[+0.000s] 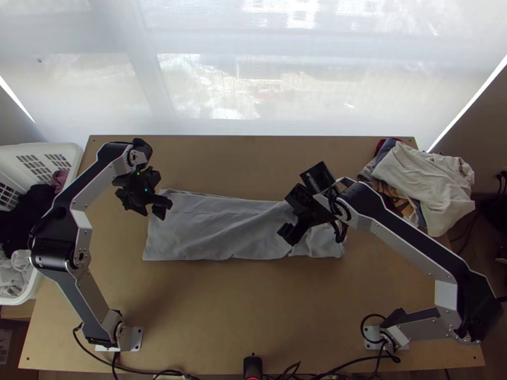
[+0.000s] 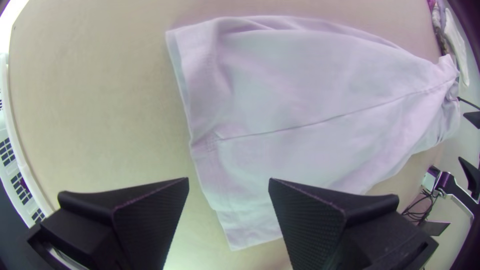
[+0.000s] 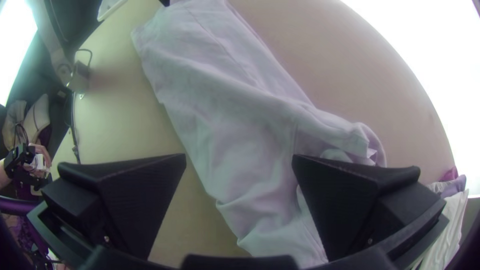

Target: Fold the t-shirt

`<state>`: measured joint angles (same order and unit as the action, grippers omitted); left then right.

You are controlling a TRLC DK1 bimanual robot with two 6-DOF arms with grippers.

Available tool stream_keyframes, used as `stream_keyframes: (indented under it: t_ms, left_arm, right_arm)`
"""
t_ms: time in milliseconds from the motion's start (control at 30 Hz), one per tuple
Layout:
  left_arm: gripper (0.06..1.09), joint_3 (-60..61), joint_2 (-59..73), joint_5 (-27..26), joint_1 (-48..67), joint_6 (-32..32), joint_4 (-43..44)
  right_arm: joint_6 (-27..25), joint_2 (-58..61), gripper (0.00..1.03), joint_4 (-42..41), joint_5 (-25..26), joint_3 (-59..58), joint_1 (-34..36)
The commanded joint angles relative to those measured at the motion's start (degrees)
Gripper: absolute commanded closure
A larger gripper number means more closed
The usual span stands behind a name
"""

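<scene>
While most of the scene is being taken up by the light wooden table (image 1: 253,316), its left edge is being flanked by a white basket (image 1: 38,147) with slotted walls. Inside the basket, dark clothes (image 1: 22,212) are being held in a loose heap, with a pinkish cloth (image 1: 60,179) being seen near the far corner and a pale grey cloth (image 1: 16,272) being seen toward the near end.

Across the middle of the table, the light grey t-shirt (image 1: 209,234) is being laid out as a long, narrow strip, its length being stretched from beneath the left gripper to beneath the right one. Its left end is being shown fairly flat, with layered edges, while its right part is being creased and bunched.

At the far right corner, a pile of clothes (image 1: 386,183) is being topped by a cream cloth (image 1: 437,183), which is being draped past the table's edge.

Over the far part of the t-shirt's left end, the left gripper (image 1: 165,210) is being held wide; nothing is being gripped. Above the bunched right part, the right gripper (image 1: 286,233) is also being held wide, with nothing being pinched. The fabric is being touched by neither gripper.
</scene>
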<state>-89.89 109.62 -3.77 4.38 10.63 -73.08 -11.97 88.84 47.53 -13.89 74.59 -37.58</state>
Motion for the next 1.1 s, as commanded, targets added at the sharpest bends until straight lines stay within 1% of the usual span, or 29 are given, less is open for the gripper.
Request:
stream_keyframes:
  t_ms: [0, 467, 533, 600, 667, 767, 800, 1033, 1067]
  left_arm:
    - [0.30, 0.59, 1.73, 1.13, 0.19, -1.23, 3.12]
    - [0.30, -0.64, 6.04, 0.17, 1.59, -2.90, 3.91]
    - [0.33, -0.73, 6.48, -1.06, 1.59, -3.25, 3.91]
    - [0.33, -0.73, 6.83, -2.47, 1.51, -3.51, 3.82]
    - [0.40, -0.64, 7.01, -4.23, 1.42, -3.78, 3.73]
    - [0.43, -0.64, 7.53, -7.13, 1.24, -4.13, 3.47]
    - [0.46, -0.64, 7.62, -7.66, 1.33, -4.13, 3.47]
    - [0.50, -0.55, 8.15, -11.87, 1.86, -4.13, 3.21]
    - [0.53, -0.55, 8.15, -12.14, 1.95, -4.13, 3.21]
  right_arm:
    - [0.01, 0.28, 0.04, -1.47, 0.62, -3.75, -1.53]
    - [-0.69, 5.56, 0.04, -8.68, 2.73, -11.04, -1.70]
    - [-0.69, 6.17, 0.04, -9.12, 2.99, -11.57, -1.70]
    - [-0.87, 6.35, 0.04, -9.65, 3.17, -12.10, -1.62]
    - [-1.22, 6.44, 0.04, -10.00, 3.26, -12.54, -1.18]
    - [-1.39, 6.79, 0.04, -10.35, 3.52, -12.80, -0.30]
    - [-1.39, 6.96, 0.04, -10.44, 3.61, -12.89, -0.03]
    - [-1.30, 8.72, 0.04, -11.93, 4.05, -13.41, 0.93]
    - [-1.22, 8.81, 0.04, -12.20, 4.05, -13.59, 0.93]
